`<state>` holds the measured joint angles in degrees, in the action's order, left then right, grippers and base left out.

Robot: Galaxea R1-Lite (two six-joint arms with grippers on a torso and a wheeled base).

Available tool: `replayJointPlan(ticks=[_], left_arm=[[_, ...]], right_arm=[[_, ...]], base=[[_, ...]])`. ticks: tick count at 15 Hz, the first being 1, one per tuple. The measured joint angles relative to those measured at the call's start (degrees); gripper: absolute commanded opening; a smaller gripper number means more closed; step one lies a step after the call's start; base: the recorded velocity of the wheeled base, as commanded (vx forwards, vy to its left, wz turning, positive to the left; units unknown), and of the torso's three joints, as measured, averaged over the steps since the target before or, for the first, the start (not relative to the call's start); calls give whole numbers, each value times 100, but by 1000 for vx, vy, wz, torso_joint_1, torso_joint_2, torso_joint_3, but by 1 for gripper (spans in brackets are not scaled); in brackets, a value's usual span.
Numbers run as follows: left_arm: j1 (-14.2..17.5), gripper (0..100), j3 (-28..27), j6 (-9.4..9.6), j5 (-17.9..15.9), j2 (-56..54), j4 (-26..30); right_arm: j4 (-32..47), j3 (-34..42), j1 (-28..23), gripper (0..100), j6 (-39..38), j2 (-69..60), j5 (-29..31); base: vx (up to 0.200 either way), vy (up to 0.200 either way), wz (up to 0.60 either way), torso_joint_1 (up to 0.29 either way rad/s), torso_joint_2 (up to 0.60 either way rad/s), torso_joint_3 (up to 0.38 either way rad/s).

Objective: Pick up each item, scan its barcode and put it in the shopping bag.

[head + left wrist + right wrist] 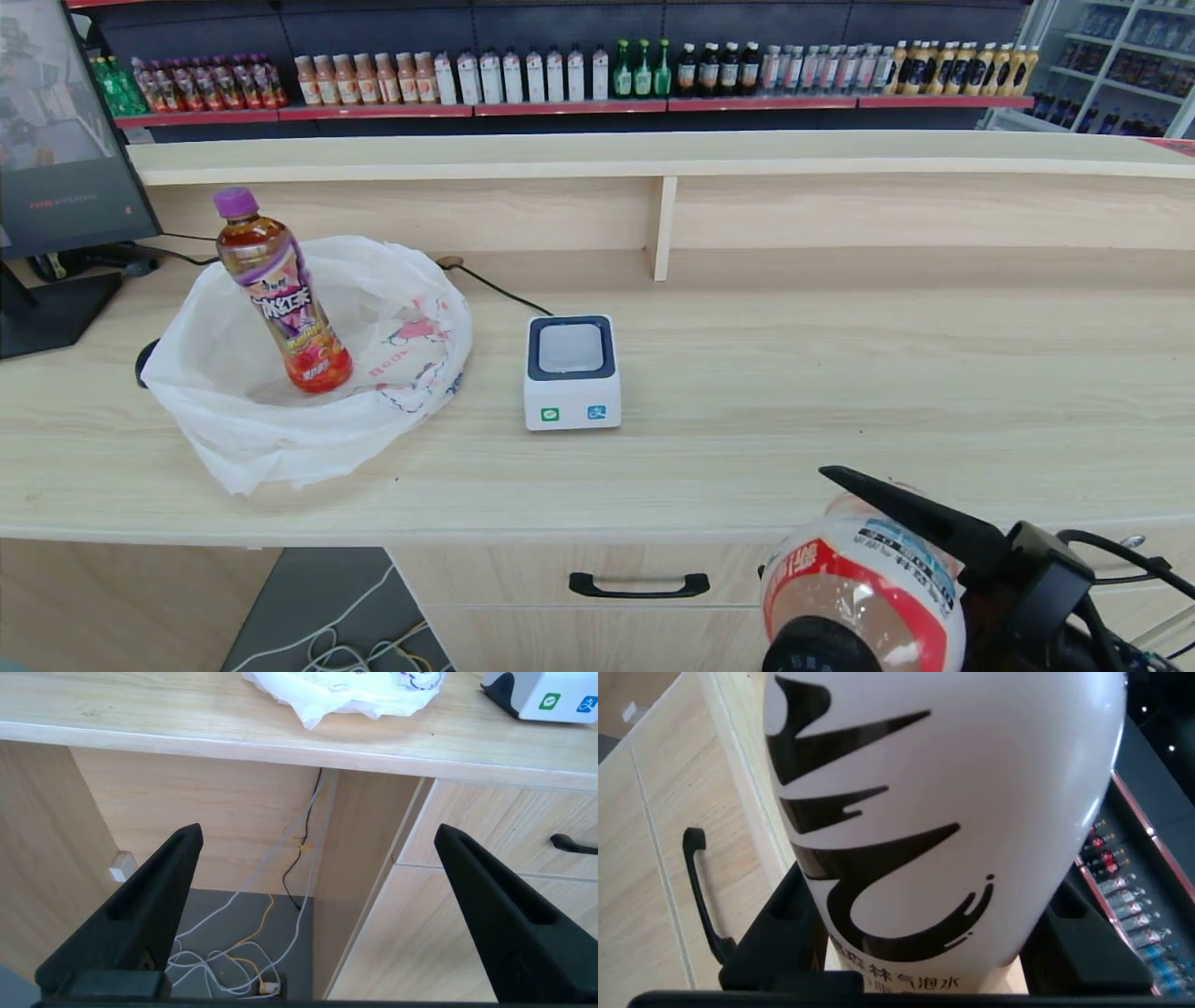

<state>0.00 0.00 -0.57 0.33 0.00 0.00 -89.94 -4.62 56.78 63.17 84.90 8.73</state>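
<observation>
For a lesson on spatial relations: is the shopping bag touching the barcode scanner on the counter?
Apart. The head view shows a strip of bare counter between the shopping bag and the barcode scanner.

A shop: drink-stocked shelves [569, 108] behind a checkout counter [840, 373] with scanner [571, 373].

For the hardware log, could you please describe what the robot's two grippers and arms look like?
The left gripper has two matte black fingers, broad at the base and tapering to slanted tips. The right gripper is the same matte black, its visible finger a long pointed wedge. Thin black cables loop beside its black wrist housing. I see no markings on either.
</observation>
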Motion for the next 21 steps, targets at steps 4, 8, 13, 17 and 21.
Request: replayJointPlan(ticks=[4,8,13,17,21], left_arm=[[0,100,0,-7,0,0,0],[5,100,0,-7,0,0,0],[0,100,0,2,-1,0,0],[5,100,0,-2,-1,0,0],[2,100,0,-22,0,0,0]], right_arm=[[2,204,63,0,541,-89,-315],[4,57,62,0,985,-130,-791],[-5,-703,66,0,1387,226,-1932],[0,-480,-150,0,1541,94,-2186],[-20,-273,-404,0,1554,-251,-2254]], base=[[0,0,0,0,0,0],[0,0,0,0,0,0],[0,0,0,0,0,0],[0,0,0,0,0,0],[0,0,0,0,0,0]])
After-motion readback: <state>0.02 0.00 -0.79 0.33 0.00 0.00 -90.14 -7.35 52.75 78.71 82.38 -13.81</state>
